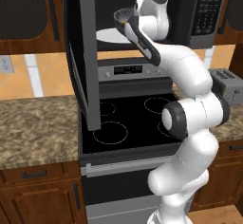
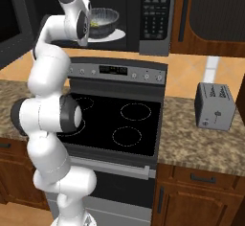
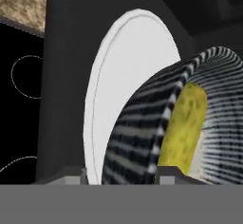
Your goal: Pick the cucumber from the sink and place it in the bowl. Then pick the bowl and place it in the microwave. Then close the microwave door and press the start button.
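Observation:
The dark ribbed bowl point(image 1: 121, 16) point(image 2: 104, 21) point(image 3: 137, 128) rests on the white turntable plate point(image 3: 126, 76) inside the open microwave point(image 2: 155, 14). The yellow-green cucumber point(image 3: 187, 123) lies inside the bowl. My gripper point(image 3: 122, 176) straddles the bowl's near rim, one finger inside and one outside. A small gap shows between the outer finger and the bowl wall, so it is open. The microwave door point(image 1: 80, 52) hangs wide open at the left. The keypad panel point(image 1: 208, 9) is at the microwave's right. The sink is out of view.
A black glass cooktop point(image 2: 119, 119) with a steel control strip lies directly below the microwave. A silver toaster point(image 2: 214, 106) stands on the granite counter to the right. Wooden cabinets flank the microwave.

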Motion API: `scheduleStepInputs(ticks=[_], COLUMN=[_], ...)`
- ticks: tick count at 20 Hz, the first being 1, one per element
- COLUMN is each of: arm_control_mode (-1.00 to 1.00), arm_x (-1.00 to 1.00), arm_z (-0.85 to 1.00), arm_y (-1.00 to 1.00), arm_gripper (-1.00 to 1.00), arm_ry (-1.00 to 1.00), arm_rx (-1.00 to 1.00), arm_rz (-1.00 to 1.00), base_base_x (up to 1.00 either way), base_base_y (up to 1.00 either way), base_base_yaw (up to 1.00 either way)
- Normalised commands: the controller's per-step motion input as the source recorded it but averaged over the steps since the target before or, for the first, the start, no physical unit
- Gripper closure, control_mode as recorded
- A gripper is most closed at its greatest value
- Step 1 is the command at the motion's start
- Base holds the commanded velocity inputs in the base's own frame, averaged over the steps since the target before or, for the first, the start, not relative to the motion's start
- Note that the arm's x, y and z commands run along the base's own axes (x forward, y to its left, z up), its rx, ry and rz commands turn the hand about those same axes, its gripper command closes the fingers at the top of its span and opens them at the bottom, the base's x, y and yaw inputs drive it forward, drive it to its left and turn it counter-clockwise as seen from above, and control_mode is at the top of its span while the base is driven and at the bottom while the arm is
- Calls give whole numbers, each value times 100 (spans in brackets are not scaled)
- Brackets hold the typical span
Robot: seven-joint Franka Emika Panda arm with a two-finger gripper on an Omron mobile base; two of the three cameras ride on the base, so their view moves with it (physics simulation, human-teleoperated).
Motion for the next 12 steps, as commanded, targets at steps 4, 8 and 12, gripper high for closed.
scheduleStepInputs(ticks=[4, 8, 12], arm_control_mode=[-100, -100, -100], arm_x=[-97, -100, -100], arm_z=[-13, -28, -39], arm_y=[-8, -16, -4], arm_gripper=[-100, -100, -100], arm_ry=[-4, -9, -2], arm_rx=[0, 0, -8], arm_rz=[0, 0, 7], base_base_x=[0, 0, 0], base_base_y=[0, 0, 0], base_base_yaw=[0, 0, 0])
